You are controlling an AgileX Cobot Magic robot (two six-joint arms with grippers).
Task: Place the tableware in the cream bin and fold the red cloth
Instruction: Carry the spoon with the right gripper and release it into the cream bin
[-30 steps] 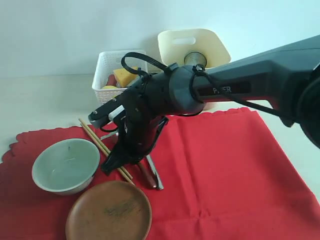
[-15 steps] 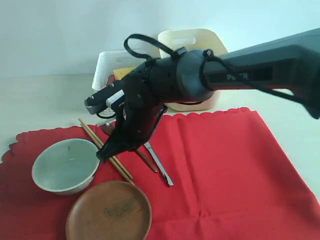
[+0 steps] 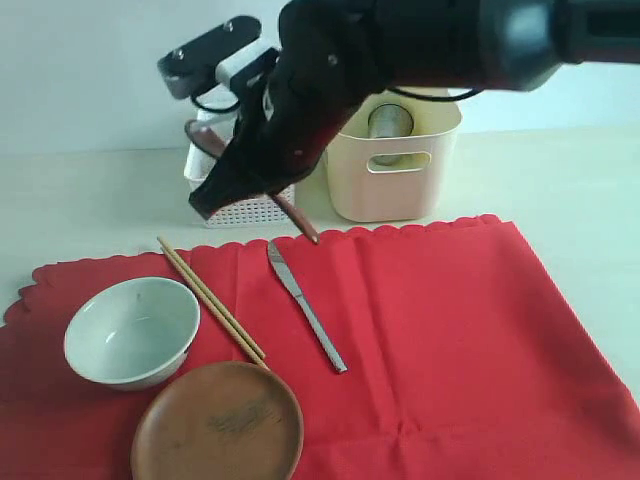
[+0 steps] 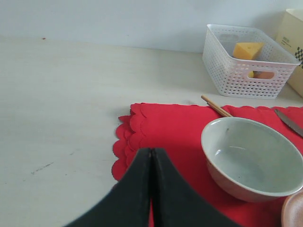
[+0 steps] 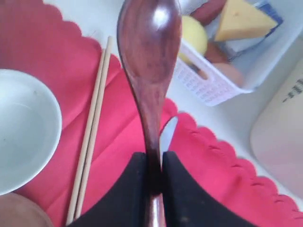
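My right gripper (image 3: 222,190) (image 5: 154,156) is shut on the handle of the dark wooden spoon (image 3: 302,226) (image 5: 149,52), held in the air in front of the white basket. The red cloth (image 3: 450,350) lies flat. On it rest the pale bowl (image 3: 132,330), the brown plate (image 3: 217,425), the chopsticks (image 3: 212,300) and the knife (image 3: 305,305). The cream bin (image 3: 395,165) stands behind the cloth with the steel cup (image 3: 390,122) inside. My left gripper (image 4: 151,150) is shut and empty, held well above the table, pointing toward the cloth's left part.
A white perforated basket (image 3: 245,205) (image 4: 246,61) with a cheese wedge (image 4: 247,49) and other toy food stands left of the cream bin. Bare pale tabletop (image 4: 61,94) runs left of and behind the cloth.
My right gripper has risen from the cloth beside the chopsticks, carrying the spoon up and back toward the bins. The knife now lies uncovered. The left gripper shows no change.
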